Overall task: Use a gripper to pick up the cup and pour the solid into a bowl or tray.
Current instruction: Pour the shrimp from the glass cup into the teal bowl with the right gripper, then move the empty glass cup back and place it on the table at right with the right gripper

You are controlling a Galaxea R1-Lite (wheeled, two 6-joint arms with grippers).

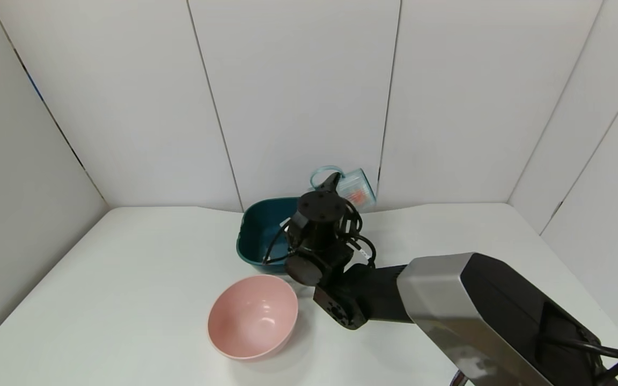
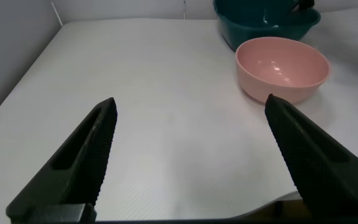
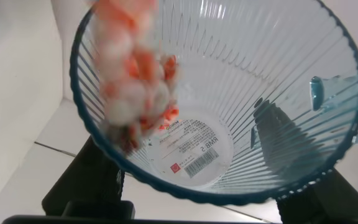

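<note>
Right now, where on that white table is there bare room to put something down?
Bare table lies left of the pink bowl and teal basin. It is crowded where the right gripper tips the cup over the basin.

The white table (image 1: 126,279) carries two dishes. A teal basin (image 1: 260,236) sits toward the back wall. A pink bowl (image 1: 252,316) stands upright just in front of the basin, close to it; whether they touch cannot be told.

cup (image 1: 356,187): clear light-blue, ribbed | solid (image 3: 135,81): orange-red, white | basin (image 1: 259,234): dark teal | bowl (image 1: 252,316): pink
</note>
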